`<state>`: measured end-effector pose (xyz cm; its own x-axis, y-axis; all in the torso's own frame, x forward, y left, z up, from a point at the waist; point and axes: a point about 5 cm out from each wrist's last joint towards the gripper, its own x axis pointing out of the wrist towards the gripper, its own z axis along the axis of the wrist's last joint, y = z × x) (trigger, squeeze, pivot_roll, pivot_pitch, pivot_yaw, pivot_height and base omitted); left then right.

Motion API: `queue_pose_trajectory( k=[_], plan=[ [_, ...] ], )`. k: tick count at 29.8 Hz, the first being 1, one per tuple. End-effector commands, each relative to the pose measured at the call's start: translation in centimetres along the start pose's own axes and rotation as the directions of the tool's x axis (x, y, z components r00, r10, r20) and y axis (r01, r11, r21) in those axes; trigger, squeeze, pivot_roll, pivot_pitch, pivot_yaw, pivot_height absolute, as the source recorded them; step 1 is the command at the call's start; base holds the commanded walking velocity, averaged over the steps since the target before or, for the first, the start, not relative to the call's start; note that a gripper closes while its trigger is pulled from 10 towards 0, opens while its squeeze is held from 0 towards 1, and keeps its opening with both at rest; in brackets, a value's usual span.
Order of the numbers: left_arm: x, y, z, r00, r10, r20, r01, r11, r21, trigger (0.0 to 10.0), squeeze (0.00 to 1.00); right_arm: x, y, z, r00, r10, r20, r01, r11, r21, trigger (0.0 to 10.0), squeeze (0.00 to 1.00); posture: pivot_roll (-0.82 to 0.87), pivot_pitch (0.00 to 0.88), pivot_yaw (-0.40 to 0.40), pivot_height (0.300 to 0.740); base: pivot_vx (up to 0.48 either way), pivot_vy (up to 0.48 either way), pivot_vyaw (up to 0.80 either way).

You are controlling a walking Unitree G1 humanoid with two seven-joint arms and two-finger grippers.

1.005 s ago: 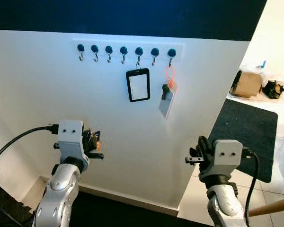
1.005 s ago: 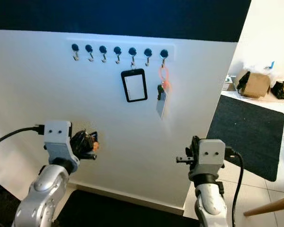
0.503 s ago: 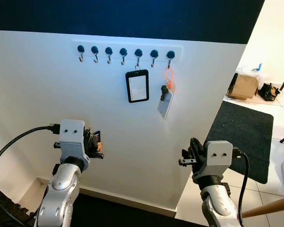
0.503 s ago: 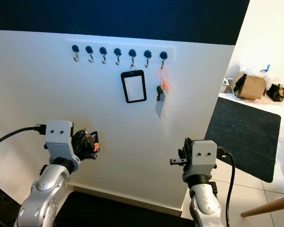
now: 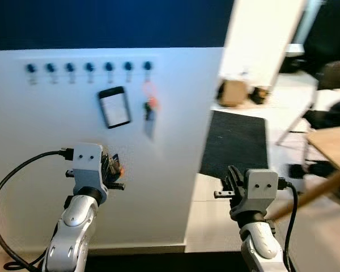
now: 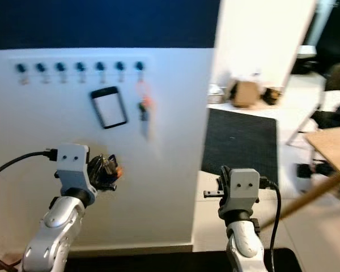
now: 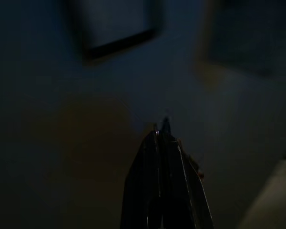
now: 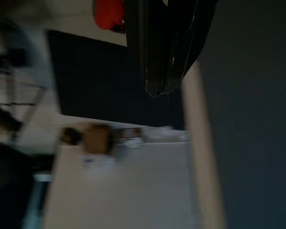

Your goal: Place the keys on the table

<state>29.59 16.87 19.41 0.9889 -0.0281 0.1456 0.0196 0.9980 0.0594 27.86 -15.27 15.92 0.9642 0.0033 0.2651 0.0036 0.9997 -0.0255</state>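
Clearly blurred, both eye views face a white wall [image 5: 170, 141] with a dark blue band above it. Near the wall's top runs a row of hooks [image 5: 89, 68]. From that row hang a black-framed card holder [image 5: 114, 107] and, just beside it, a bunch with an orange loop [image 5: 149, 109].

Below the hooks and toward the robot's left, the left gripper [image 5: 114, 174] is raised in front of the wall, its jaws closed on the keys [image 6: 106, 168], a dark bundle with a small orange tag. In the very dark left wrist view the two black fingers [image 7: 164, 186] lie pressed together.

Past the wall's end, the right gripper [image 5: 225, 190] is held up over pale floor, its jaws closed on nothing; the right wrist view shows the fingers [image 8: 164, 47] together.

Beyond the wall's end lie a dark mat [image 5: 235, 141] and, farther off, a cardboard box [image 5: 233, 93]. A wooden table [image 5: 334, 148] stands well apart from the wall, at the far edge of the robot's right side.
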Motion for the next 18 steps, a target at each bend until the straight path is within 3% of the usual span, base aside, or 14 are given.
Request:
queue_pose_trajectory(
  k=[1, 18],
  plan=[
    [-0.03, 0.23, 0.17, 1.0, 0.004, 0.014, -0.004, 1.0, 0.026, 10.0, 0.0, -0.19, -0.02, -0.2, 1.0, -0.003, 0.002, 0.003, 1.0, 0.005, 10.0, 0.0, -0.03, 0.14, 0.046, 0.74, 0.0, 0.0, -0.8],
    [-0.16, 0.43, 0.09, 1.0, 0.015, 0.011, -0.015, 1.0, 0.027, 10.0, 0.0, -0.02, 0.21, -0.21, 1.0, 0.012, -0.001, -0.012, 1.0, 0.005, 10.0, 0.0, -0.02, 0.143, 0.038, 0.74, 0.0, 0.0, -0.8]
  ],
)
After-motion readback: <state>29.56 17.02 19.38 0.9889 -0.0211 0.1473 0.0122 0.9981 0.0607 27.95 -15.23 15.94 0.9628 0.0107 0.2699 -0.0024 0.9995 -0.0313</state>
